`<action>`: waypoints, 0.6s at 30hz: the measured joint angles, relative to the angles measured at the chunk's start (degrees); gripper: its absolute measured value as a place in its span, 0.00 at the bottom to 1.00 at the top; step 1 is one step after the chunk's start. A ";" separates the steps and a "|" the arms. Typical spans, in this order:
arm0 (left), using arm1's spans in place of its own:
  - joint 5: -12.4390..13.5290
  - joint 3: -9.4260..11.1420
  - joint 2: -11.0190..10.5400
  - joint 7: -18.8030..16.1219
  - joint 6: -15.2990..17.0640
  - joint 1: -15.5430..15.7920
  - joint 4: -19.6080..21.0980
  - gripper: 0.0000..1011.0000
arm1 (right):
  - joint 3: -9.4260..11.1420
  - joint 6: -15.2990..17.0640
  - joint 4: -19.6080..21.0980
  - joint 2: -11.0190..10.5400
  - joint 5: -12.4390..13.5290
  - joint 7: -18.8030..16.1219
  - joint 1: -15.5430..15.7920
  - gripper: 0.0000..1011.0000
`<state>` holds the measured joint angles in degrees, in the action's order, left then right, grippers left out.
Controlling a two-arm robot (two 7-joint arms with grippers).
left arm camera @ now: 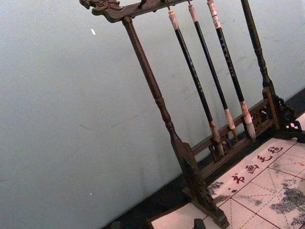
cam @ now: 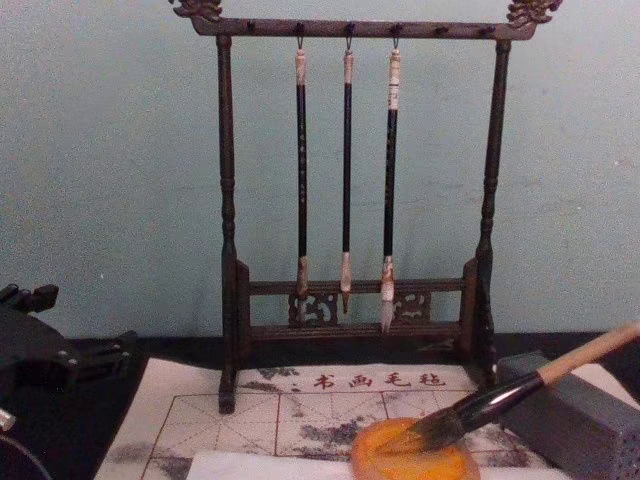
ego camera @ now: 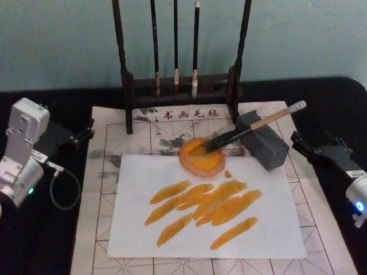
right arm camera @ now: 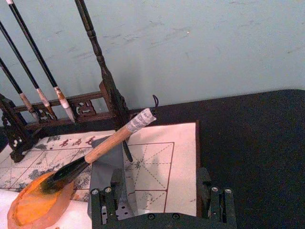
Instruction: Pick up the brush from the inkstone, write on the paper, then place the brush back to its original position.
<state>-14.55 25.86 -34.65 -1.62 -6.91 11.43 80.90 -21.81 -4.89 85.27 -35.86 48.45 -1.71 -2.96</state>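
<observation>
The brush (ego camera: 252,127) lies slanted, its dark bristles on the orange inkstone (ego camera: 202,158) and its pale handle propped on a grey block (ego camera: 264,142). Its white end cap (right arm camera: 141,119) points back and to the right. The white paper (ego camera: 269,223) lies in front of the inkstone and carries several orange strokes. My right gripper (ego camera: 302,144) sits open on the black table, right of the block and apart from the brush; in the right wrist view its fingers (right arm camera: 102,205) stand wide with nothing held. My left gripper (ego camera: 80,135) rests open at the mat's left edge.
A dark wooden brush stand (ego camera: 180,86) with three thin black brushes (cam: 346,180) hanging from it stands at the back of the ink-stained grid mat (ego camera: 109,137). A cable (ego camera: 60,189) loops beside the left arm. Black tabletop (ego camera: 338,114) flanks the mat on both sides.
</observation>
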 joint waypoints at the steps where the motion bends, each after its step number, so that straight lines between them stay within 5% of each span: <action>1: 0.00 0.00 0.00 0.00 0.00 0.00 0.00 0.99 | 0.00 0.00 0.00 0.00 0.00 0.00 0.00 0.99; 18: 0.00 0.00 0.00 0.00 0.00 0.00 0.00 0.99 | 0.00 0.00 0.00 0.00 0.00 0.00 0.00 0.99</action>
